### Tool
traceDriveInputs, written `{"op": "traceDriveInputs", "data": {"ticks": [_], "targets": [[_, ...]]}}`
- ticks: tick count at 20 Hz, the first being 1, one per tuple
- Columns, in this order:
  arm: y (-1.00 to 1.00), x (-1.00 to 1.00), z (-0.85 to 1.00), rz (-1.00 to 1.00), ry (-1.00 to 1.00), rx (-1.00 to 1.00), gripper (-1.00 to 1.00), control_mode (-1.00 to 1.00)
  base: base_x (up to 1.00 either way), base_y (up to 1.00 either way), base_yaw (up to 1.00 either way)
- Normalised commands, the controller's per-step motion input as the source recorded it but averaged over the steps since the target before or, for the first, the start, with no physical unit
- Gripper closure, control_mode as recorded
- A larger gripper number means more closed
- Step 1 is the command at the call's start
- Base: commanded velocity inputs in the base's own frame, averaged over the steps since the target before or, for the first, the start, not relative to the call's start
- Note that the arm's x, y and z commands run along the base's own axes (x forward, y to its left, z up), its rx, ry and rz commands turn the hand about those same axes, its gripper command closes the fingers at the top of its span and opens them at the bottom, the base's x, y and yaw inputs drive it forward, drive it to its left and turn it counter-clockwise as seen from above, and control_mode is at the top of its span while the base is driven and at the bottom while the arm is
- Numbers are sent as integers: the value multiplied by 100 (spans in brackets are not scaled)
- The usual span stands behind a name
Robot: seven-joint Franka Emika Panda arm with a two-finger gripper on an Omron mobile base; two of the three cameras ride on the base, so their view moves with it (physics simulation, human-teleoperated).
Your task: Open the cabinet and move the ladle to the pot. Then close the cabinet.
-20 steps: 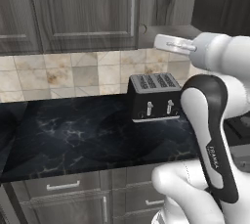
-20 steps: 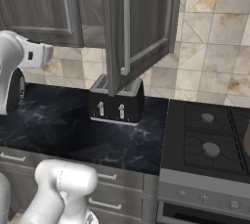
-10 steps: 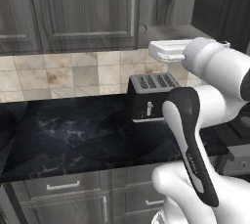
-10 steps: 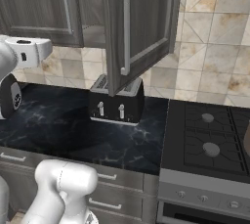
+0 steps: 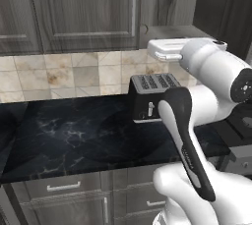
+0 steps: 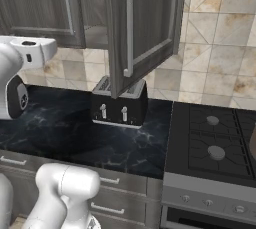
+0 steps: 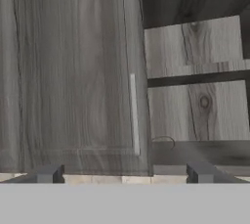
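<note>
The cabinet (image 6: 125,28) has its right-hand door swung out, upper centre of the right base view, above the toaster (image 6: 119,104). The left-hand door (image 5: 83,10) is closed, upper left of the left base view.

In the hand view the pincer (image 7: 126,173) sits at the bottom centre, fingertips (image 7: 49,173) spread apart with nothing between them. It points at the edge where the closed door meets the open compartment. On the lowest shelf (image 7: 195,150), just right of the door's silver handle (image 7: 134,114), a thin dark curved loop (image 7: 162,143) is visible. It is probably the ladle's handle, but it is too faint to confirm, and no bowl can be made out.

A tan rounded edge (image 6: 252,143) at the far right of the right base view, on the stove (image 6: 212,143), may be the pot; it is cut off by the frame.

Risks from this position:
- The ladle lies close to the closed door's edge. A reach drifting toward the left of the hand view would strike the door or its handle.
- The handle is thin. A slightly offset closure could miss it or push it deeper along the shelf.
- The open door hangs over the countertop (image 5: 74,130). The carry toward the stove could clip its edge.
</note>
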Motion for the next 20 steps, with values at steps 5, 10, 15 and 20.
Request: {"op": "traceDriveInputs", "data": {"ticks": [5, 10, 15, 20], "targets": [[-17, 27, 0, 0, -11, -3, -100, -100, 0, 0, 0], [-15, 32, 0, 0, -8, -3, -100, -100, 0, 0, 0], [10, 41, 0, -12, -1, -5, -100, -100, 0, 0, 0], [20, 37, 0, -15, 0, -3, -100, -100, 0, 0, 0]]}}
